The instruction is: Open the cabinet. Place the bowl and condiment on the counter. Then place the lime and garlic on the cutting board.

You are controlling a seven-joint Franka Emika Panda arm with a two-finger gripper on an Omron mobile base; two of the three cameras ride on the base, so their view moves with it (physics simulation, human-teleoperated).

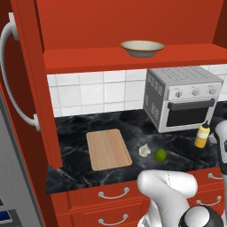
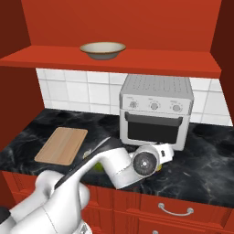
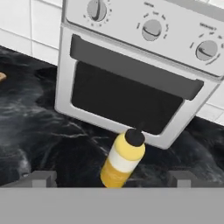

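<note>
Condiment (image 3: 122, 159) | upright on counter (image 3: 52, 140) | between open end effector (image 3: 111, 178) fingertips

Kitchen — toaster oven (image 1: 184, 97), tiled backsplash (image 1: 93, 93), marble counter (image 1: 88, 124); red drawers (image 1: 113, 195)

A silver toaster oven (image 3: 135, 83) with three knobs and a dark door stands just beyond the fingertips. White wall tiles (image 1: 93, 91) back it. Red drawers (image 1: 111, 204) with silver handles sit below.

Both base cameras face the toaster oven (image 1: 184, 97) from opposite sides; hand camera's close, oven at twelve o'clock.
</note>
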